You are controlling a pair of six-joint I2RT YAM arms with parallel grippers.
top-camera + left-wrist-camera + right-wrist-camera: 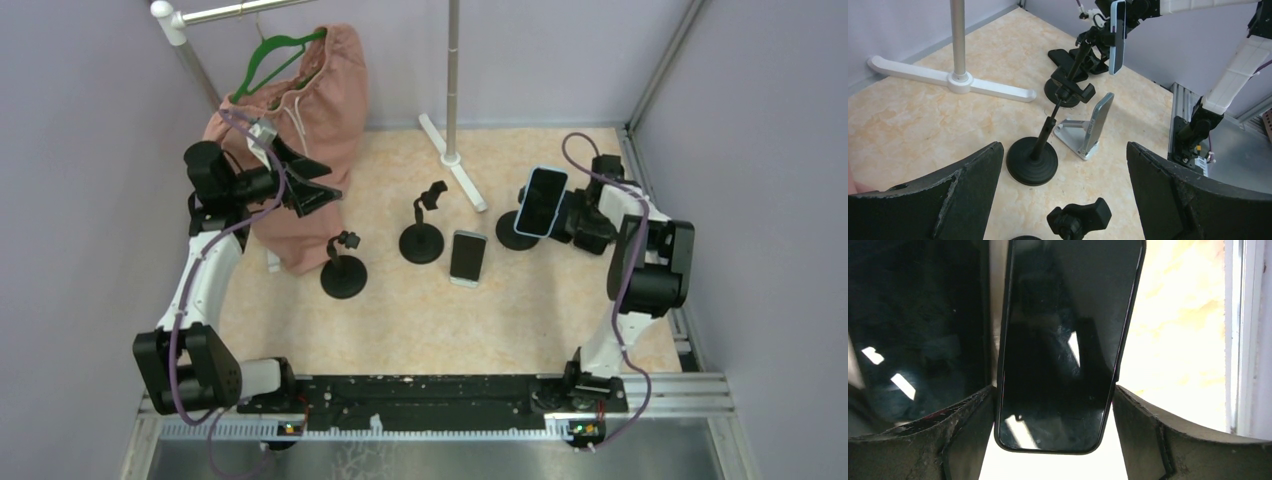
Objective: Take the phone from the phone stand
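From the right wrist, a black phone filled the frame, its top cut off and its screen dark. No stand was behind it there, and another black phone lay to its left. From above, the right gripper's fingertips were down among the black phones on the table.

The table was beige and marbled, boxed in by grey walls, with a rack pole and a pink garment at the back.

Another phone, edged in light blue, sat upright on the stand at the table's right side. The right gripper's fingers flanked the black phone's lower edges closely; whether they pressed it could not be told. The left gripper hung spread wide, holding nothing, well apart on the left, just beside the garment.
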